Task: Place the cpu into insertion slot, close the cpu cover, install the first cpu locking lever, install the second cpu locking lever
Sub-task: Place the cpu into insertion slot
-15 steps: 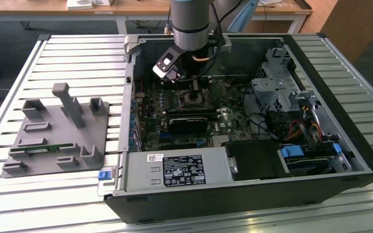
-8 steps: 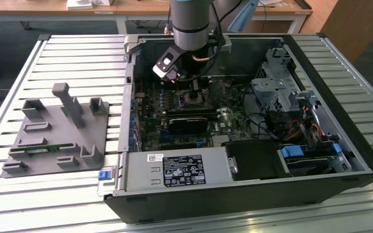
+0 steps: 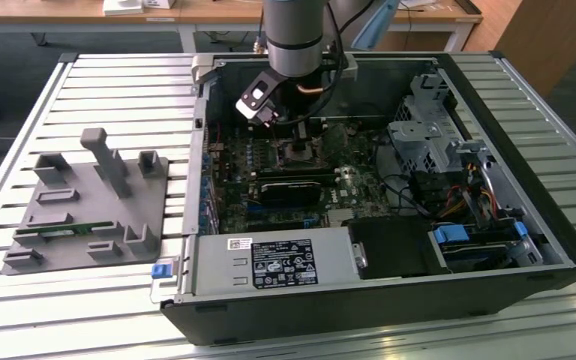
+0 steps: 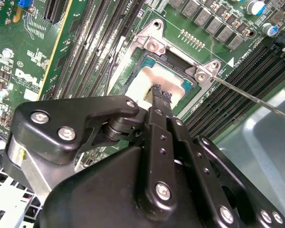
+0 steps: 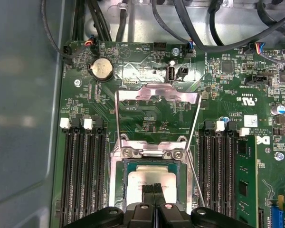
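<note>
You have the fingers (image 5: 150, 194) closed together, their tips right at the silver top of the chip (image 5: 145, 178). The chip lies flat in its socket (image 5: 116, 185) on the green board (image 5: 142, 118). The cover (image 5: 156, 92) stands swung open just beyond the socket, inside the computer case (image 3: 368, 300) on the slatted worktop (image 3: 118, 82).

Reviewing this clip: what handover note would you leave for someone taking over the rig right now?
The gripper is shut, with its tips over the top of the cpu in both wrist views; contact is unclear.
The cpu lies in the insertion slot.
The cpu cover is swung open, off the slot.
One locking lever sticks out free.
Done: cpu placed.
Left: cover not closed, neither lever latched.
</note>
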### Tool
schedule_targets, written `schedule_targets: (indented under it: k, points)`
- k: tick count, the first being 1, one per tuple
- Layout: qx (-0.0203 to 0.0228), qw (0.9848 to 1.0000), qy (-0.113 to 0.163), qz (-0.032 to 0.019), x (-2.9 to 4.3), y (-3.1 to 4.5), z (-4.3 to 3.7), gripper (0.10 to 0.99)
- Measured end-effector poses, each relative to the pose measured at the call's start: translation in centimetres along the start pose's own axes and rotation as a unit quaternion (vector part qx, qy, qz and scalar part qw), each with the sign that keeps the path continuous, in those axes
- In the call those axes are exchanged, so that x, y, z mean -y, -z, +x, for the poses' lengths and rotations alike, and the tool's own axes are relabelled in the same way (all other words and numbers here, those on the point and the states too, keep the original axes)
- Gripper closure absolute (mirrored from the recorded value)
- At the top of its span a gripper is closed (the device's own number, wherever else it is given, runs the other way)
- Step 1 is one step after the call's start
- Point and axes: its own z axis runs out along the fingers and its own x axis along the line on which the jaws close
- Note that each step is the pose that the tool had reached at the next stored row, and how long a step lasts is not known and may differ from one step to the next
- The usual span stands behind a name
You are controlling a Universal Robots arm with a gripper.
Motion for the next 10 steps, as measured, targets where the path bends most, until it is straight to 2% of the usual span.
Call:
schedule_targets:
  k: [5, 10]
  points:
    - [0.0000, 1.0000, 0.000, 0.0000, -0.02, 0.17, 0.00, 0.980]
    - [0.0001, 1.0000, -0.001, 0.0007, -0.09, 0.67, 0.00, 0.980]
